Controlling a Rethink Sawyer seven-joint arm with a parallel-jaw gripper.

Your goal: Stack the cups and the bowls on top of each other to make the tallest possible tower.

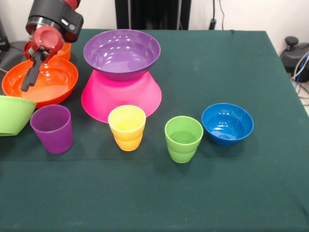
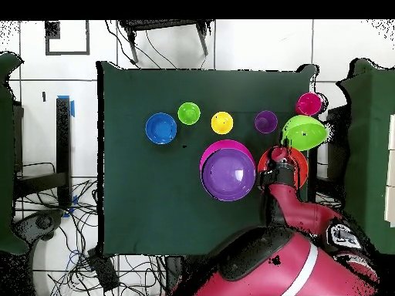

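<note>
Gripper [image 1: 28, 79] is empty over large orange bowl [image 1: 48, 92]; a sloppy rim grab could tip it off the desk [image 1: 231, 193] edge.

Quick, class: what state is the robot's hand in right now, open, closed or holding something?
Hand: over the large orange bowl, holding nothing visible; open or closed cannot be told.

The lime green bowl [image 1: 13, 115] is cut off by the front view's left edge. The arm hides most of a small orange bowl [image 1: 65, 50] behind the large orange bowl [image 1: 41, 87]. Whether the gripper [image 1: 30, 77] is open or closed cannot be told, as its fingertips blur together. Overhead, the arm covers much of the large orange bowl.
</note>
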